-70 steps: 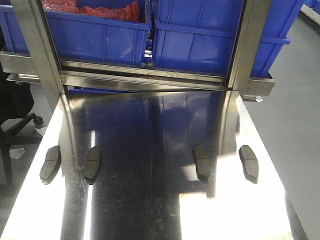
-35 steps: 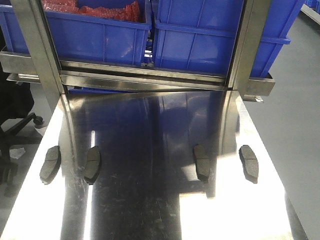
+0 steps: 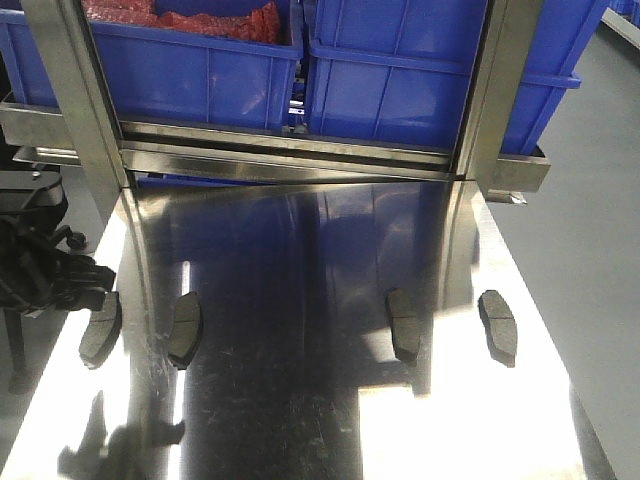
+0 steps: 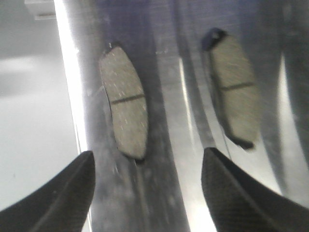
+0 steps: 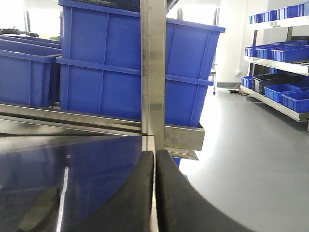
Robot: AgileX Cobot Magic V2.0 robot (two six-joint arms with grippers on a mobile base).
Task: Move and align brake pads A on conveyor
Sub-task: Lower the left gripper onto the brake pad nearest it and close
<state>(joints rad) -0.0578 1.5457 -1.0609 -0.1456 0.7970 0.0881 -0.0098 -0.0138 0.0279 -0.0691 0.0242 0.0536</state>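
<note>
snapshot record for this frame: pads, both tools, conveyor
brake pads: four, lying apart in a row on the steel conveyor, none gripped
leftmost pad: friction face up, groove visible, near the conveyor edge
left tool: open, poised at the leftmost pad
right tool: shut, empty, above the conveyor
conveyor: in view, under the pads
background: blue bins on a rack behind the conveyor

Front view overlooks the steel conveyor (image 3: 300, 420); left wrist view, close above, shares its left brake pads (image 4: 124, 104); right wrist view faces far bins (image 5: 111, 72).
</note>
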